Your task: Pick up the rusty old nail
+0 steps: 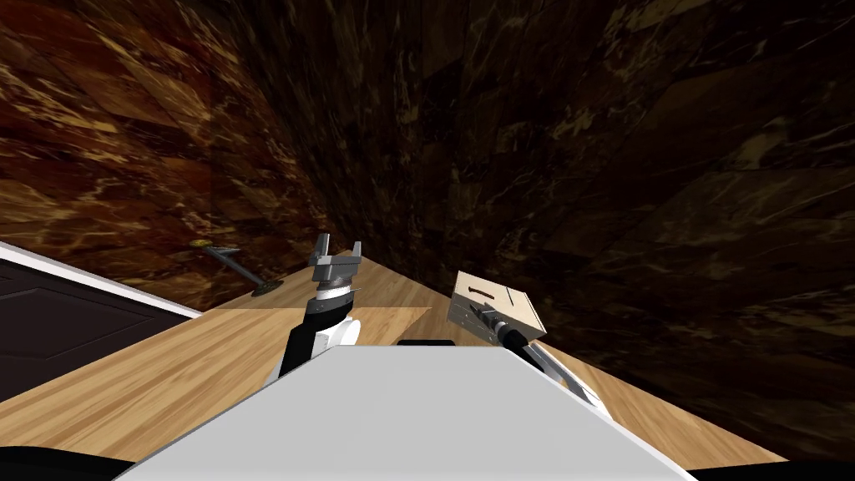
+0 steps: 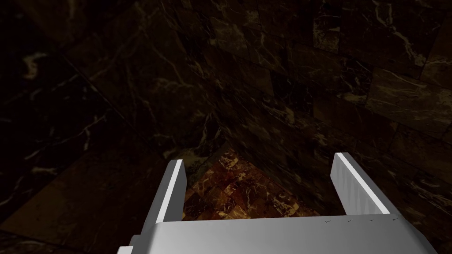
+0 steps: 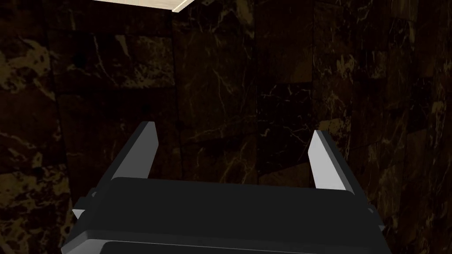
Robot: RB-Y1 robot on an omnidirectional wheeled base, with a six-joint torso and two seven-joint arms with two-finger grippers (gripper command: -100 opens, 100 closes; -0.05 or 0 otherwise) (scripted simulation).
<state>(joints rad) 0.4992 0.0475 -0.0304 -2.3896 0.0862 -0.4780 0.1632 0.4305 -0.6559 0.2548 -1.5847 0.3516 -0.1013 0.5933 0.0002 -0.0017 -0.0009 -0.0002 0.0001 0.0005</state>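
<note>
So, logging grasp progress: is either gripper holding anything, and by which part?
Nothing is held. The left gripper and the right gripper both stand open and empty.
</note>
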